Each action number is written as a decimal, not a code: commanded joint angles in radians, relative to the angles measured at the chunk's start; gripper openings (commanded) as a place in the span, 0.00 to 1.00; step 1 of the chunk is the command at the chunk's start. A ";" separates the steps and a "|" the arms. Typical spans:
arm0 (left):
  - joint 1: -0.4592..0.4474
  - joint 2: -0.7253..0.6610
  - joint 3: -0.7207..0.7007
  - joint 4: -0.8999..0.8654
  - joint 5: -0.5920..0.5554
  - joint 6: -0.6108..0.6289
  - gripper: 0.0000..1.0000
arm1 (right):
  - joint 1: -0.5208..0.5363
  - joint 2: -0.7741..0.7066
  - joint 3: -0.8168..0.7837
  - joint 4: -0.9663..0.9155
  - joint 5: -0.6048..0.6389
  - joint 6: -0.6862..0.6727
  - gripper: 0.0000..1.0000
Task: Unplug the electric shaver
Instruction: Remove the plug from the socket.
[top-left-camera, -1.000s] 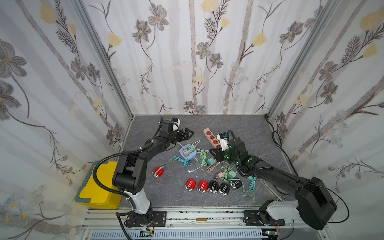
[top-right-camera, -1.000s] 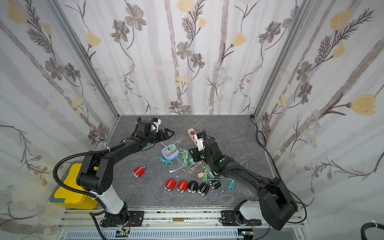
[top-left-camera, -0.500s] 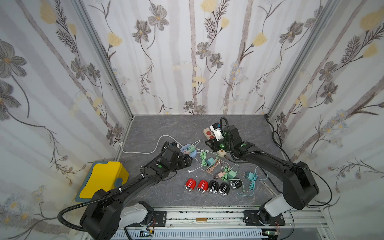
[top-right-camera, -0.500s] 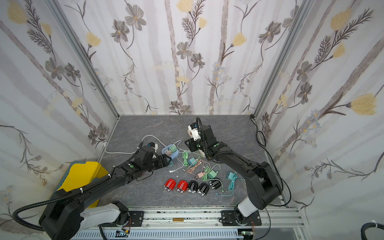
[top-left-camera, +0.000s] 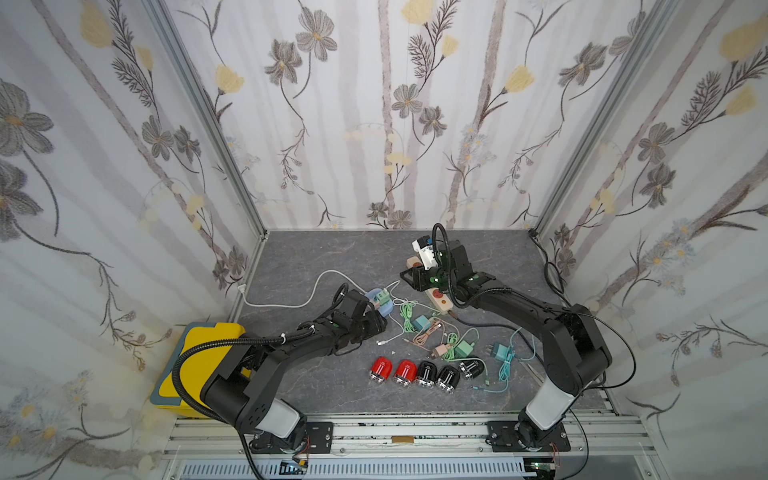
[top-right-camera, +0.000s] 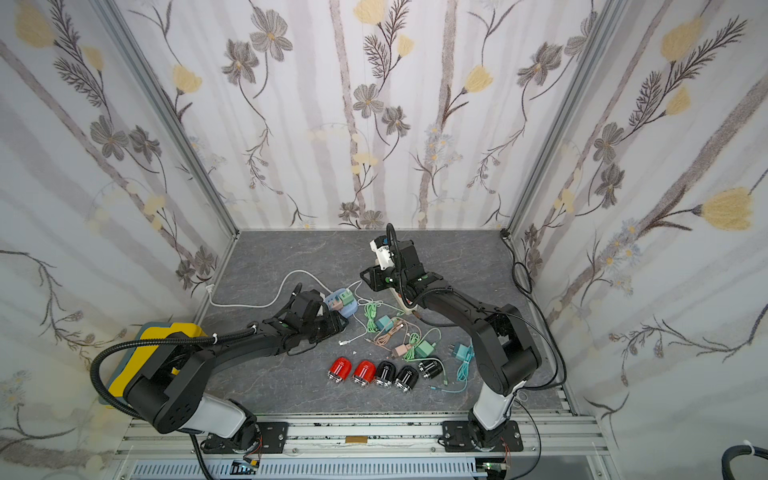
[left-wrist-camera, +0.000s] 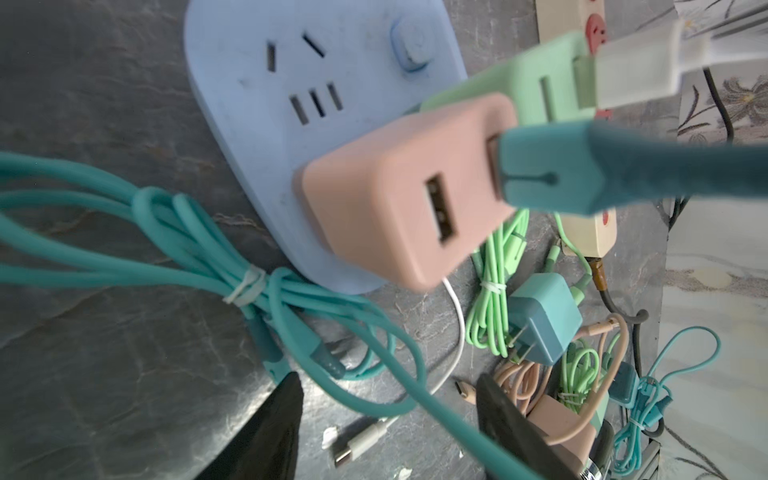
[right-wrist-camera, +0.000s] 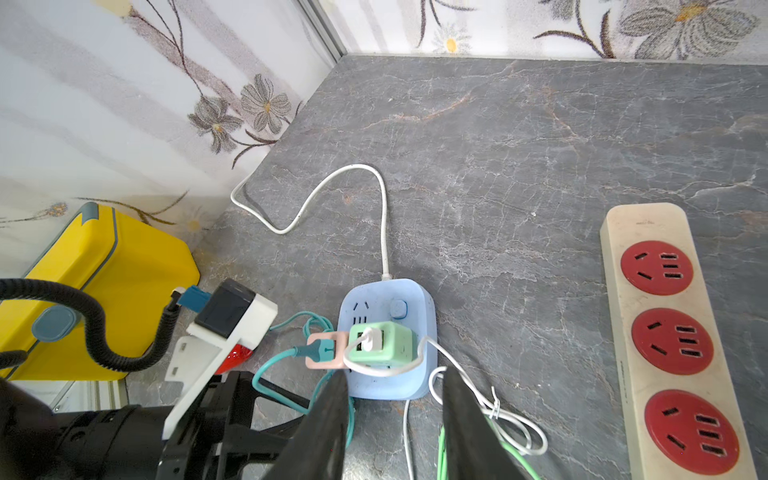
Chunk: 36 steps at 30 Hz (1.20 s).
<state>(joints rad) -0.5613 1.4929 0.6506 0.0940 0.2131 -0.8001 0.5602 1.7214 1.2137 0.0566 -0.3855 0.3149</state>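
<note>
Left gripper (left-wrist-camera: 386, 419) stood jaws apart over a rubbery teal cable (left-wrist-camera: 187, 270). The glossy red shaver (right-wrist-camera: 237, 358), mostly hidden under that wrist (right-wrist-camera: 224, 328) left of the tabletop's (right-wrist-camera: 498, 166) centre, showed no readable axis. Right gripper (right-wrist-camera: 392, 419) hung parted near the rounded blue socket block (right-wrist-camera: 426, 332).

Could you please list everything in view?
Table: one, grey.
Small power strip: one, light blue, mid-table.
Cord: one, white, from it to the left wall.
Chargers: two, pink and green, plugged into it.
Long power strip: one, beige, red sockets, to its right.
Shavers: five, two red, three black, front row.
Loose cables and chargers: several, teal, green, pink, mid-table.
Box: one, yellow, off the left edge.
Grippers: two, black, open; left gripper by the small strip, right gripper by the long strip.
</note>
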 joint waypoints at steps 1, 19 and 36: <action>0.004 -0.020 0.002 0.065 0.021 0.060 0.64 | 0.009 -0.020 -0.009 -0.006 0.036 0.040 0.38; 0.100 -0.385 -0.065 -0.043 -0.028 0.467 0.68 | 0.064 -0.158 -0.209 0.130 0.003 0.123 0.34; 0.162 -0.238 0.053 -0.021 0.159 0.600 0.65 | 0.097 -0.135 -0.220 0.093 0.054 0.148 0.31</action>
<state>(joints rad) -0.3943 1.2415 0.6502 0.0998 0.3218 -0.2768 0.6563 1.5860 1.0000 0.1665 -0.3553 0.4850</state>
